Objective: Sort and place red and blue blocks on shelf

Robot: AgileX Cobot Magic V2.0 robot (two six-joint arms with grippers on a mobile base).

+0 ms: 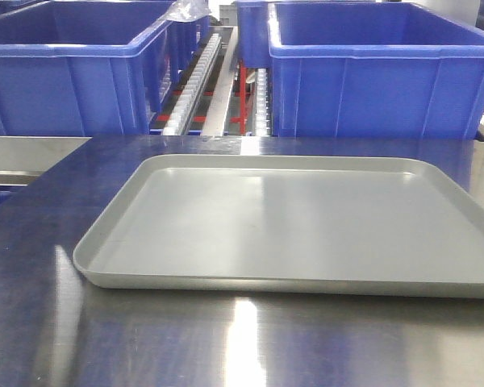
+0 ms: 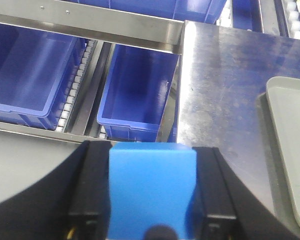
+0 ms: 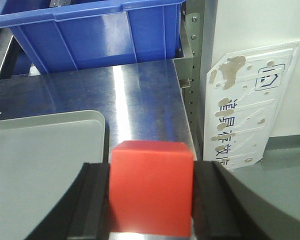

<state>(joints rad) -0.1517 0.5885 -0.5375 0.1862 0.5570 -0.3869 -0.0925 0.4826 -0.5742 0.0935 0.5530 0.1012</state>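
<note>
Left gripper (image 2: 152, 200): grips the light blue block (image 2: 152, 187) between its black fingers (image 2: 90, 195) | Right gripper (image 3: 151, 200): grips the red block (image 3: 151, 185), near the grey tray (image 3: 40, 165)

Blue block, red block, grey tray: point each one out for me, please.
blue block (image 2: 152, 192): left wrist view, centre of its facing side.
red block (image 3: 151, 187): right wrist view, centre of its facing side.
grey tray (image 1: 290, 222): front-facing view, bare floor of the tray.

L gripper (image 2: 151, 165), R gripper (image 3: 151, 175): blk fingers (image 2: 90, 190).
</note>
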